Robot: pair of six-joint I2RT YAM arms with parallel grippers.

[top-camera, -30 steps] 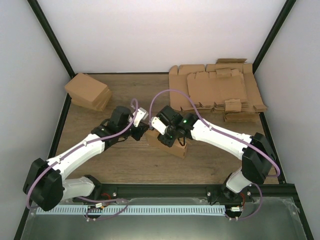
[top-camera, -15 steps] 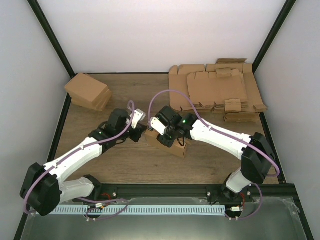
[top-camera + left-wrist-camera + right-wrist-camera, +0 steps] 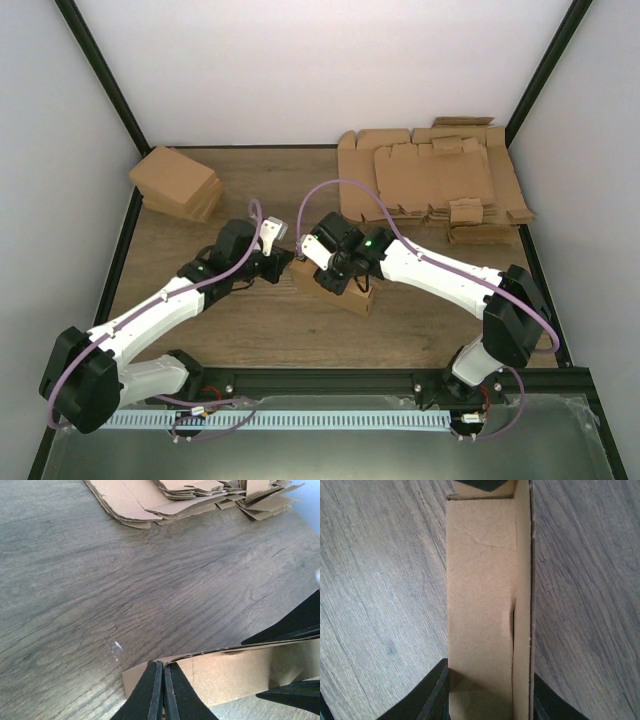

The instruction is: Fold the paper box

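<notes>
The paper box [image 3: 338, 291] is a narrow brown carton held in the air above the wooden table's middle. My right gripper [image 3: 336, 272] comes down on it from above, and in the right wrist view [image 3: 487, 682] its fingers press on the box's [image 3: 480, 590] two long sides. My left gripper [image 3: 288, 262] is at the box's left end. The left wrist view shows that gripper [image 3: 163, 666] shut, fingers pressed together with nothing visible between them, their tips in front of the box's [image 3: 235, 672] end flap by its upper edge. The right gripper's black fingers [image 3: 295, 625] show at that view's right side.
A thick pile of flat die-cut cardboard sheets [image 3: 440, 185] lies at the back right, also seen in the left wrist view [image 3: 165, 495]. A pile of folded cartons [image 3: 178, 183] stands at the back left. Black frame posts run along both sides.
My left gripper has closed the last bit and drawn a little to the left, away from the right wrist. The right arm and the box have stayed still.
</notes>
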